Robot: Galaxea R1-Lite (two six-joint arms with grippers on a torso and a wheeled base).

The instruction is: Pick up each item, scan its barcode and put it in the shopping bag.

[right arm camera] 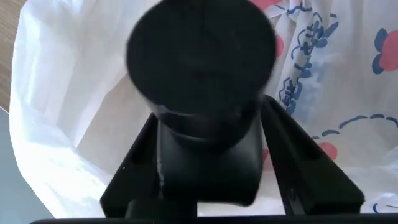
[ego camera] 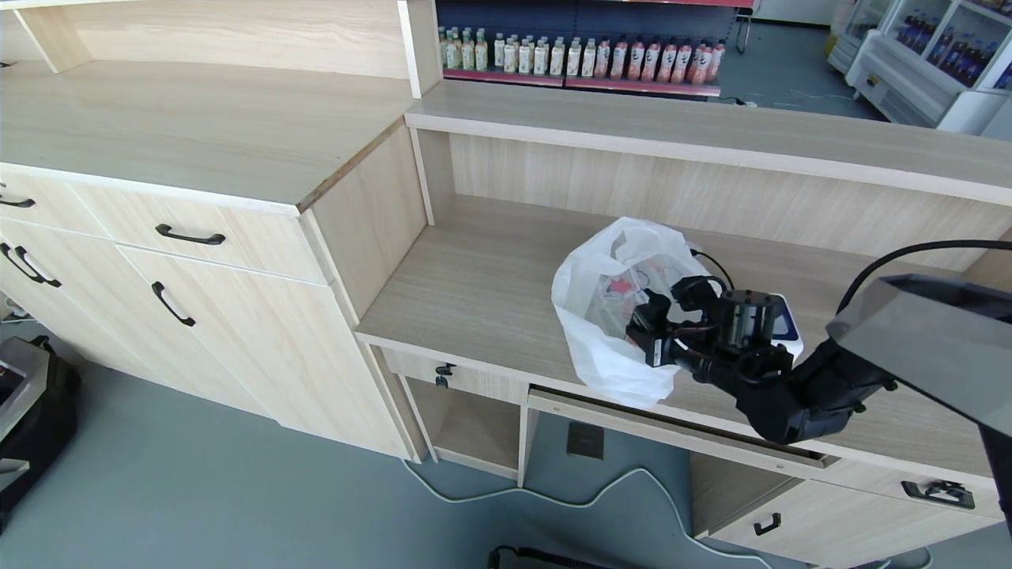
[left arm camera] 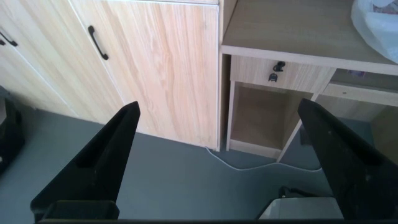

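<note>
A white plastic shopping bag (ego camera: 601, 356) lies open on the low wooden counter (ego camera: 474, 292). My right gripper (ego camera: 655, 336) is at the bag's mouth, opening around a black cylindrical item (right arm camera: 199, 56) that points into the bag (right arm camera: 56, 112). Inside the bag lies a white packet with red and blue print (right arm camera: 336, 93). My left gripper (left arm camera: 217, 155) hangs open over the grey floor in front of the cupboards, holding nothing. An edge of the bag (left arm camera: 376, 22) appears on the counter in the left wrist view.
Tall wooden cupboards with black handles (ego camera: 186, 235) stand left of the counter. A raised ledge (ego camera: 711, 134) runs behind the bag. Below the counter are an open compartment (ego camera: 466, 427) and drawers. A cable (ego camera: 553, 494) and a black case (ego camera: 32, 411) lie on the floor.
</note>
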